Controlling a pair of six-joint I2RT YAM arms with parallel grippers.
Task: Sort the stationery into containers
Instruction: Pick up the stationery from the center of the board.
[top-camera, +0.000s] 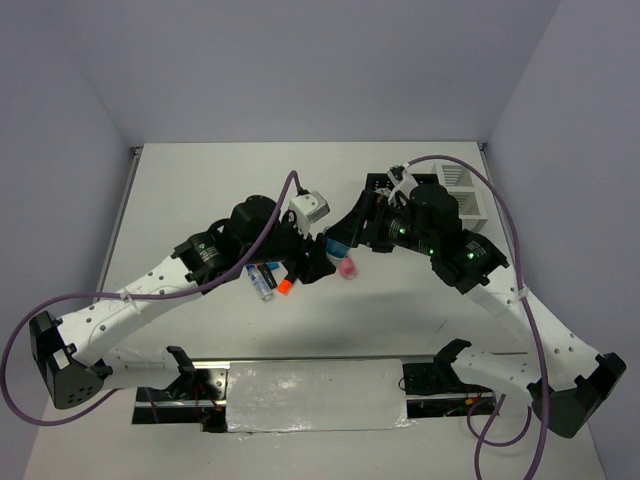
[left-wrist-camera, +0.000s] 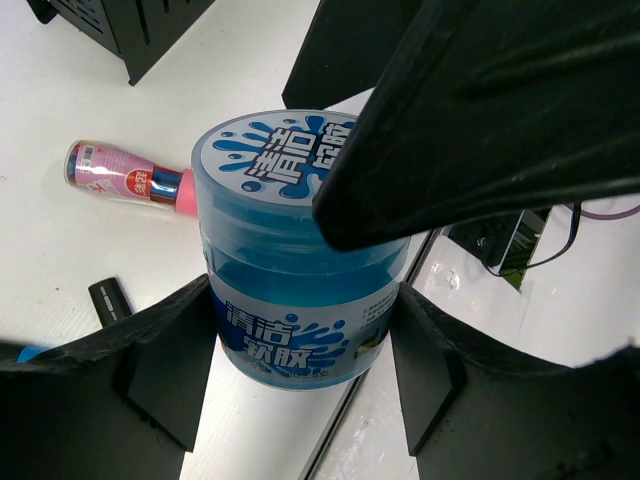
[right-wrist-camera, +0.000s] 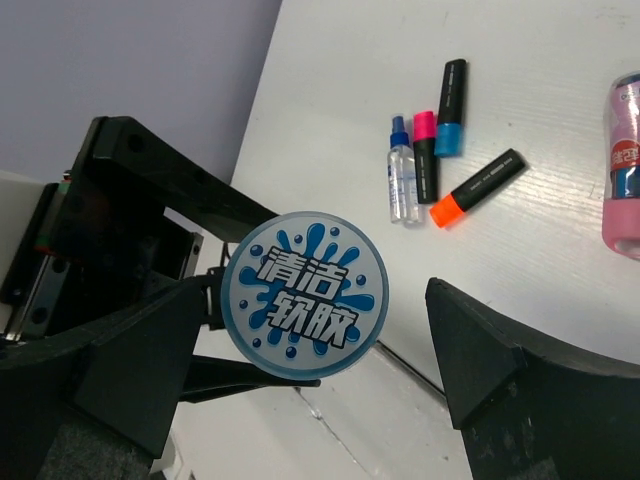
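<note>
A round blue-white tub (left-wrist-camera: 300, 250) with a splash-patterned lid (right-wrist-camera: 305, 295) hangs above the table, with my left gripper (left-wrist-camera: 300, 375) shut on its sides. My right gripper (right-wrist-camera: 310, 350) stands open around the lid, its right finger well apart from it. In the top view both grippers meet at the tub (top-camera: 338, 244) in the table's middle. The pink tube (left-wrist-camera: 130, 180) lies on the table just in front of the tub. Markers with pink (right-wrist-camera: 425, 150), blue (right-wrist-camera: 450, 105) and orange (right-wrist-camera: 478, 187) caps lie together beside a small clear bottle (right-wrist-camera: 402, 170).
The black organiser (top-camera: 375, 190) sits behind the right arm, mostly hidden by it. The white slatted box (top-camera: 462, 195) stands to its right. The markers (top-camera: 265, 280) lie under the left forearm. A silver plate (top-camera: 315, 395) spans the near edge.
</note>
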